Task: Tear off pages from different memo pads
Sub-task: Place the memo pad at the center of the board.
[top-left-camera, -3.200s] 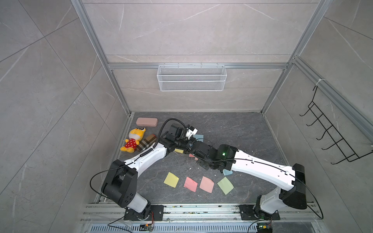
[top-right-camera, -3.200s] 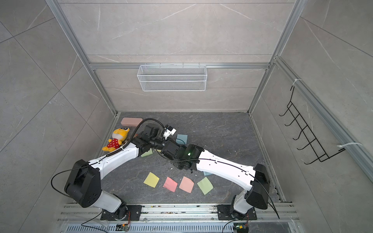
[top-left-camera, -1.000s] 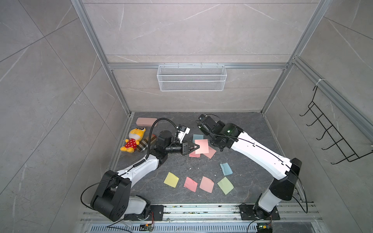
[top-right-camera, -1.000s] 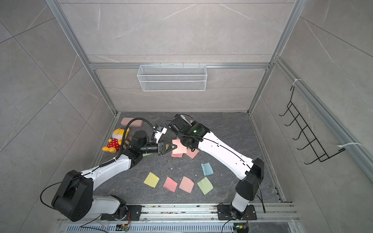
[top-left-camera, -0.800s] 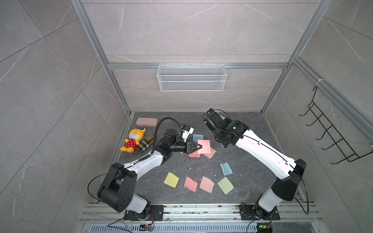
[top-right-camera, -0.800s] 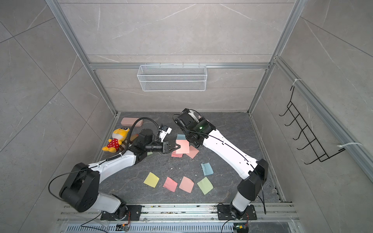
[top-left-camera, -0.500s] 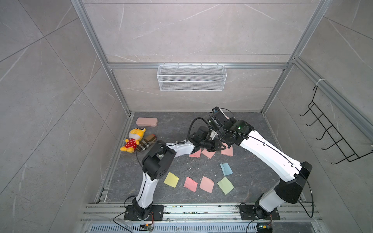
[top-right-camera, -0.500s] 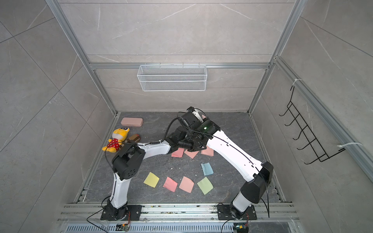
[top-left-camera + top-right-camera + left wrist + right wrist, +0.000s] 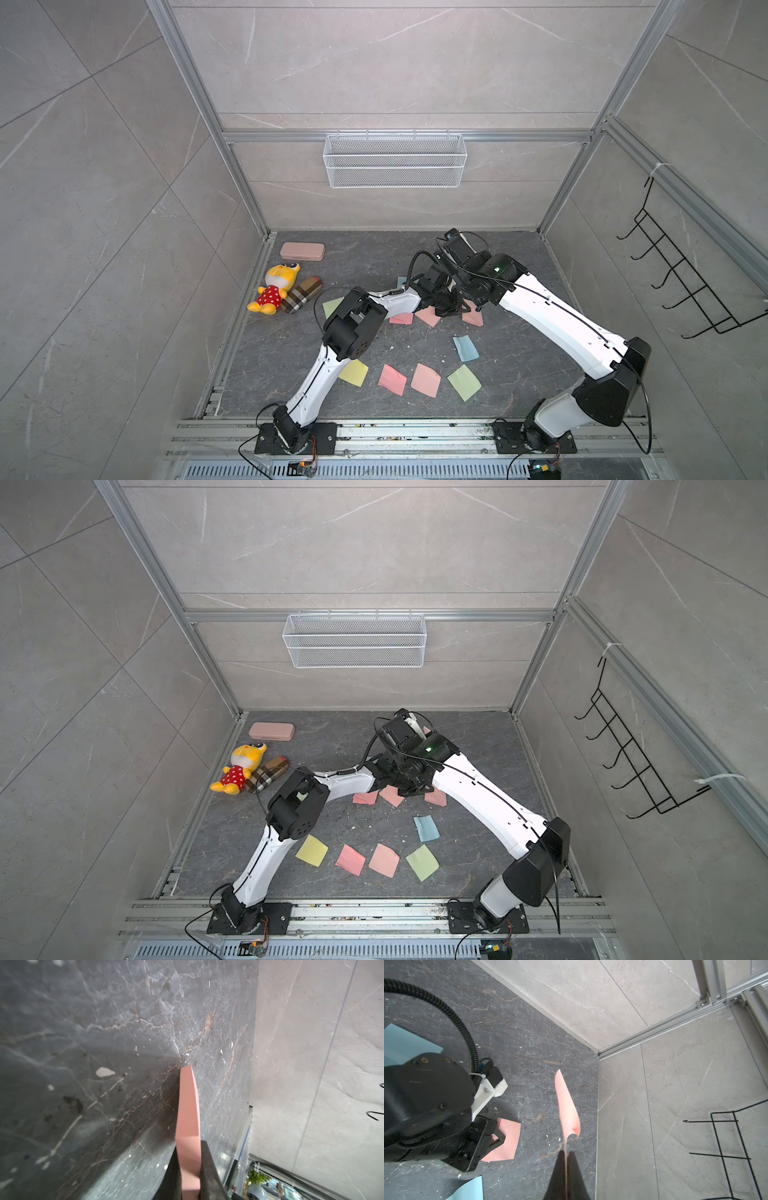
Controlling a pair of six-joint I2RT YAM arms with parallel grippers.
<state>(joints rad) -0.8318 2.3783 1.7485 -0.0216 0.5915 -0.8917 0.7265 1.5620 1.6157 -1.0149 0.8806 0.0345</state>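
While left gripper (image 9: 189,1145) clamps a thick salmon pad (image 9: 188,1109), right gripper (image 9: 566,1152) pinches a curled page (image 9: 567,1105).

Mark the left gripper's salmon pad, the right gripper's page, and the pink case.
salmon pad (image 9: 188,1115): left wrist view, on its thick side edge.
page (image 9: 565,1103): right wrist view, mid-sheet.
pink case (image 9: 302,251): a top view, lid centre.

The left arm (image 9: 353,328) hid part of a green square (image 9: 331,306), too small to tell if it was a pad or one page. It hid a corner of the yellow page (image 9: 355,372) too. The blue memo pad (image 9: 402,1043) ran off the picture's edge.
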